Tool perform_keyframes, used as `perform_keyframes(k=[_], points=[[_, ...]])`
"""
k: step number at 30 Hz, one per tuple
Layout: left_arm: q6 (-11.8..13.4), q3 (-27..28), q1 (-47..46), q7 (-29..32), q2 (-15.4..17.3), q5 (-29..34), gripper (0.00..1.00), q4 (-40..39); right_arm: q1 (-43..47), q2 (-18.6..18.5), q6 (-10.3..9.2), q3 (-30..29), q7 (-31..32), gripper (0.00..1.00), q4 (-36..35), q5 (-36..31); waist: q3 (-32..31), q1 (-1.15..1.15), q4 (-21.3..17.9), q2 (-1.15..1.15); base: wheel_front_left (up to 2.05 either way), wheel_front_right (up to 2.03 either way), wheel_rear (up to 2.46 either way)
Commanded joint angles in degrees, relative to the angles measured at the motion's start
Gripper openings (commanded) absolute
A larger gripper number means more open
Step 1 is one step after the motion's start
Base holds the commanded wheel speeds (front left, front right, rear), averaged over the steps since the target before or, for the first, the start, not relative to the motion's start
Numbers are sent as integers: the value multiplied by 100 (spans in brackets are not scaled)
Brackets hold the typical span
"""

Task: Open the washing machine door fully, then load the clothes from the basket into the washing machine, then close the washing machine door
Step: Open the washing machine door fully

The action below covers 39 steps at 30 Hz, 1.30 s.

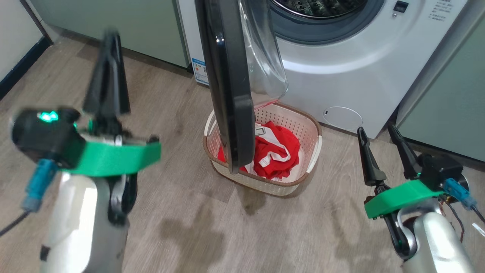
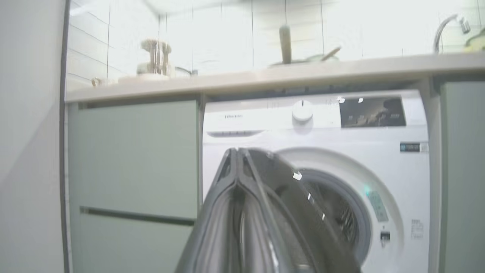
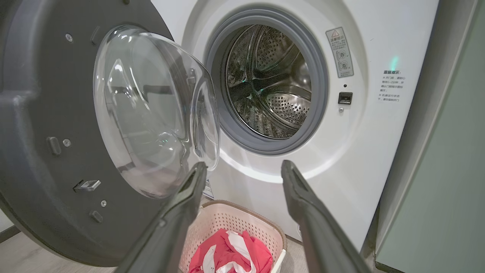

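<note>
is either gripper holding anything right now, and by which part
Nothing is held. The left gripper is shut on air, left of the washing machine door; the right gripper is open and empty.

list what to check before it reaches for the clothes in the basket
1. Door swung out, drum opening exposed: ok. Fully open: cannot tell.
2. Drum free of laundry: ok.
3. Clothes lying in the basket: ok.
4. Right gripper open, nothing between its fingers: ok.
5. Left gripper ready to grab: not ok. It is shut and empty, raised left of the door.
6. Way down to the basket: ok on the right. In the head view the door's edge covers the basket's left part.
</note>
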Motion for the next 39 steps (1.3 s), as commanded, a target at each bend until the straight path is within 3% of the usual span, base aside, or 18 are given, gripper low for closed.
perform_keyframes(k=[1,9,20,26,31,39], points=[[22,107,-451,-26,50,58,0,-426,-175,-27,0,105,-16,100,-216,42,-1,0,2,0,0,0,0],[-129,-803,-1196,-27,-181,-44,0,-819,-190,-3,0,113,-5,100,-234,24,11,0,-58,0,0,0,0],[1,-2794,-828,154,-246,-1603,0,36,-237,44,0,198,-20,100,-131,21,51,0,-363,0,0,0,0],[71,-3783,-688,376,-247,-2138,0,691,-280,56,0,201,-32,100,-60,0,144,0,-424,0,0,0,0],[255,-4043,-721,430,-247,-2220,0,1236,-346,63,0,203,-39,100,-38,-12,230,0,-440,0,0,0,0],[414,-3911,-751,389,-168,-2240,0,1729,-380,72,0,165,-61,100,-18,-29,299,0,-409,0,0,0,0]])
